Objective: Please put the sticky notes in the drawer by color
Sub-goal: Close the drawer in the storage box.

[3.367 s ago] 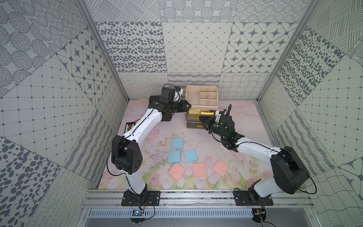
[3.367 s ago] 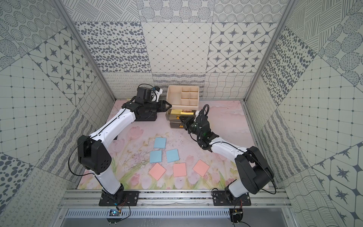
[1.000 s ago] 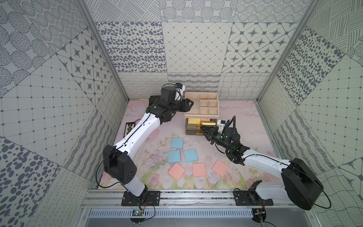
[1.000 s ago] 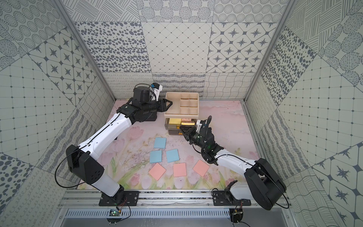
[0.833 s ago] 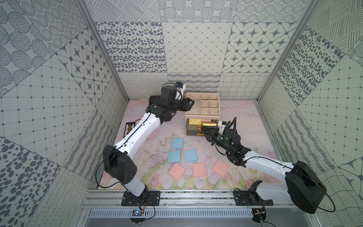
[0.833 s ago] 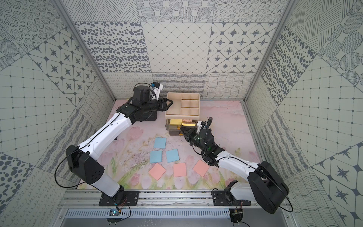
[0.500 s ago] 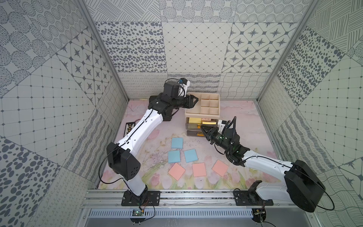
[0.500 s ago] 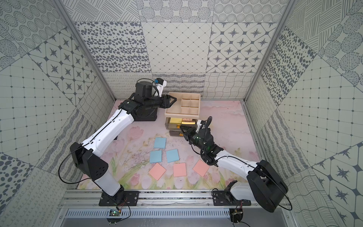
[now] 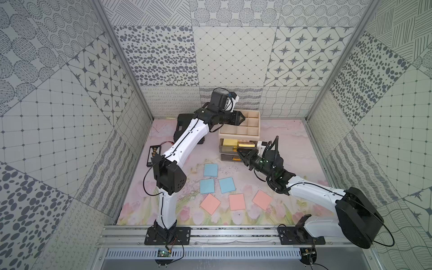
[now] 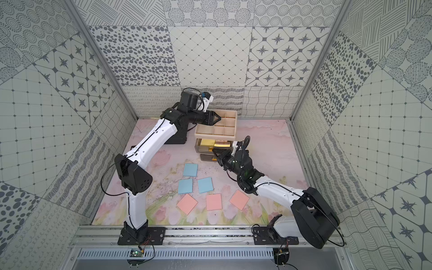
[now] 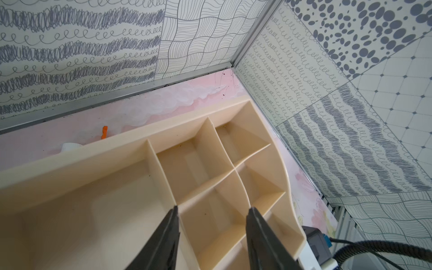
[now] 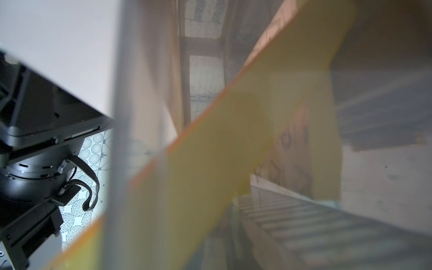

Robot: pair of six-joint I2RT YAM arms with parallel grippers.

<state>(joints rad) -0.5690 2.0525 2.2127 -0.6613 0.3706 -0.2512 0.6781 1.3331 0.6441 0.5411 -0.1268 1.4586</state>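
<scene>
The drawer stands at the back, its top drawer pulled out with yellow sticky notes inside. My right gripper is at that drawer's front, shut on its handle. My left gripper hangs open over the divided tray top. Three blue notes and three pink notes lie flat on the mat. The right jaws are hidden in the right wrist view.
A flat black case lies at the back left behind the left arm. A small black device with wires sits by the left wall. A small orange piece lies behind the cabinet. Walls enclose three sides.
My left gripper has risen from the cabinet's left side to above its tray top. The right gripper has stayed at the open top drawer's handle.
</scene>
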